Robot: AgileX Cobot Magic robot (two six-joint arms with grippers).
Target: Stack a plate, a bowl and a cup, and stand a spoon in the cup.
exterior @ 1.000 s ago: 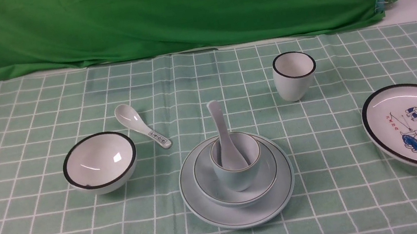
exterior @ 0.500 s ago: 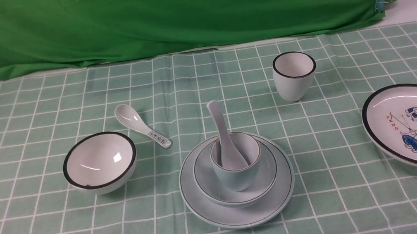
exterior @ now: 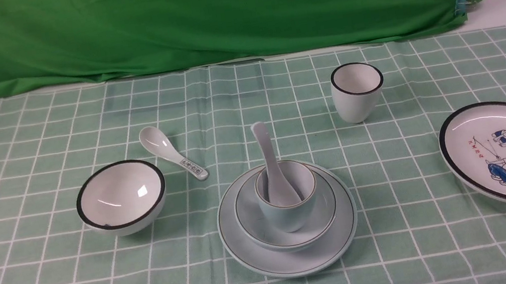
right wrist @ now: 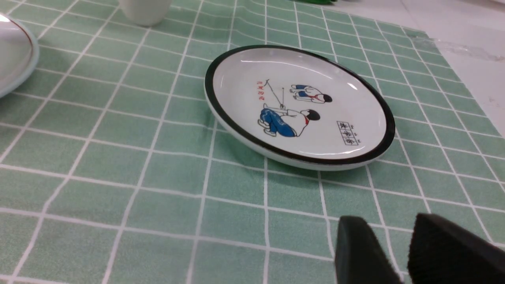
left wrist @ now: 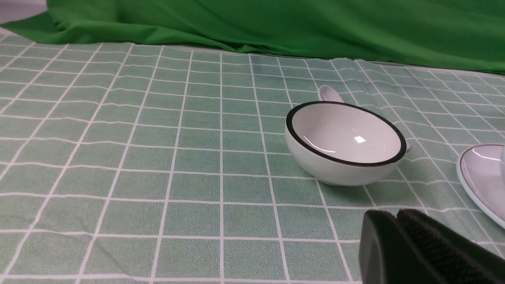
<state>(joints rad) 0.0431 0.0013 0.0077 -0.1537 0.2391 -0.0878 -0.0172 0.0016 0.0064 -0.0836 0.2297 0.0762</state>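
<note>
At mid-surface the cup (exterior: 287, 196) sits in the bowl (exterior: 287, 218) on the plate (exterior: 292, 252), spoon (exterior: 271, 164) leaning inside. The left pincer (left wrist: 398, 221) is clenched and empty; the right pincer (right wrist: 388, 236) is parted, grasping nothing. A bump could topple the spoon.

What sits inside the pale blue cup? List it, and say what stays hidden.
Inside the cup stands the plain white spoon, scoop down, handle leaning above the rim. The cup's wall hides the scoop's tip and the cup's floor. The cup itself sits in the bowl on the plate.
</note>
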